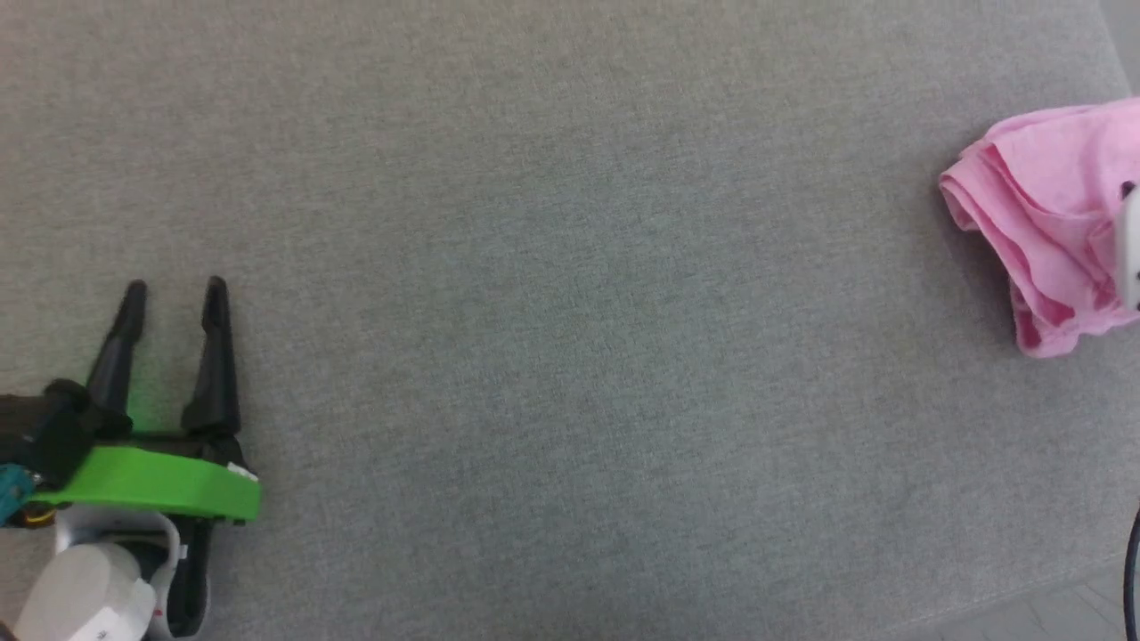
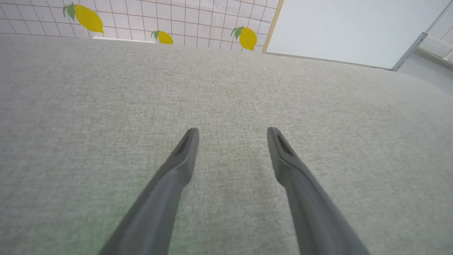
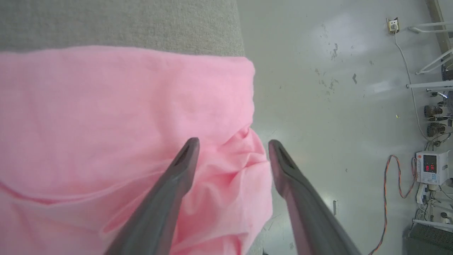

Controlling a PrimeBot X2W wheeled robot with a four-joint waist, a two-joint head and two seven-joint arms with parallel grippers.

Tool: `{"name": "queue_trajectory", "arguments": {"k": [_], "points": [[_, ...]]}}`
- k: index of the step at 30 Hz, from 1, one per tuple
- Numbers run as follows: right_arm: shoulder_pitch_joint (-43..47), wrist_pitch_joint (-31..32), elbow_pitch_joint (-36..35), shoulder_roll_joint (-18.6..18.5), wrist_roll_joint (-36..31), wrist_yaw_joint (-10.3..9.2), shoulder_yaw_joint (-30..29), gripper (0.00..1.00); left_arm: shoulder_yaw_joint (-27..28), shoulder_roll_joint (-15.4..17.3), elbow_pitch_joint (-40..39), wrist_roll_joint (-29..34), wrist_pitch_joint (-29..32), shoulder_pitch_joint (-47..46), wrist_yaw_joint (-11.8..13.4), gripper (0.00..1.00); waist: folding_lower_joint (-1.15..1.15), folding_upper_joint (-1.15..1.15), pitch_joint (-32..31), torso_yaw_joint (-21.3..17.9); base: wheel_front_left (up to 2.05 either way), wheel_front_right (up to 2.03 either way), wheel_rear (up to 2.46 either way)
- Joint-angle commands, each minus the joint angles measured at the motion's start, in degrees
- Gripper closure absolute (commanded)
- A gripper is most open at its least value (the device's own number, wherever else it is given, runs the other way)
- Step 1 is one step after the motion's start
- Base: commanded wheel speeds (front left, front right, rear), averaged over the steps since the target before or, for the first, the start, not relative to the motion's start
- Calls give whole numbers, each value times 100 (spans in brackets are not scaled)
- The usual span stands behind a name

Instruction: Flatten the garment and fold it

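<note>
The right gripper (image 3: 231,141) is hovering, spread, over the garment (image 3: 124,113), bunched at the grey surface's (image 1: 570,312) right edge. The left gripper (image 1: 175,287) is idling, spread, near left. Likely next: pinching a fold and dragging it centreward.

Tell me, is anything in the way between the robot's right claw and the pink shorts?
Nothing visible is in the way. The right gripper is open, with the pink shorts directly in front of its fingers. The shorts lie bunched at the edge of the gray fabric surface.
</note>
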Motion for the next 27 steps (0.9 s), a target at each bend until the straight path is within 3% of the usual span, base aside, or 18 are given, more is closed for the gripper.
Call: {"name": "queue_trajectory", "arguments": {"k": [1, 6, 15, 21, 27], "points": [[67, 2, -142, 41, -8, -10, -109, 0, -39, -41, 65, 34, -50, -61, -8, 0, -1, 46, -486, 36, 0, 0, 0], [-1, -529, -897, 263, 205, -10, -210, 0, -138, -180, 324, 78, -166, -17, 26, 0, -1, 46, -1226, 153, 0, 0, 0], [426, -2187, -1936, 1165, 989, -10, 187, 0, -250, -404, 570, 142, -253, 148, 211, 0, -1, 46, -2226, 534, 0, 0, 0], [1085, -3371, -2316, 1771, 1011, -10, 187, 0, -230, -550, 639, 138, -293, 178, 384, 0, -1, 46, -2553, 811, 0, 0, 0], [1906, -4306, -2319, 1900, 1471, -10, 272, 0, -227, -719, 715, 208, -368, 239, 553, 0, -1, 46, -2771, 1032, 0, 0, 0]]}}
